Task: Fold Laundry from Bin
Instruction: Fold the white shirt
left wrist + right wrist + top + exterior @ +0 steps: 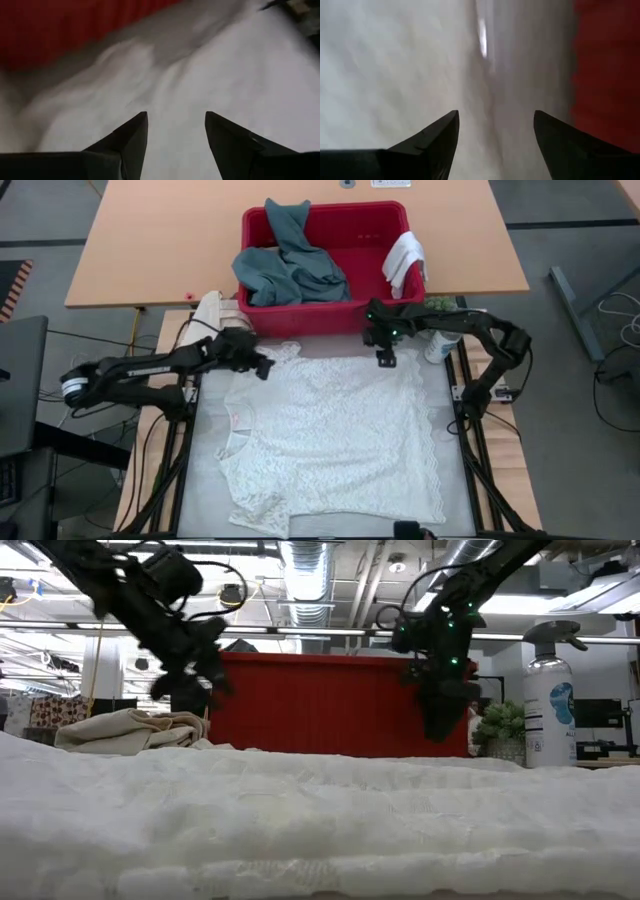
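A white garment (330, 435) is spread flat on the table (150, 250) for folding, near the red bin (325, 270). Open, empty fingers of the left gripper (262, 366) and right gripper (385, 358) are held above its far corners.

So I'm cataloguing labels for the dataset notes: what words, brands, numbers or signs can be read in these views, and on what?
Left arm: pale lettering along its link, too small to read.
Spray bottle: blue label, no readable words.
White card at the wooden table's far edge: print too small to read.
Red bin, white garment: no text visible.
So nothing can be quoted.
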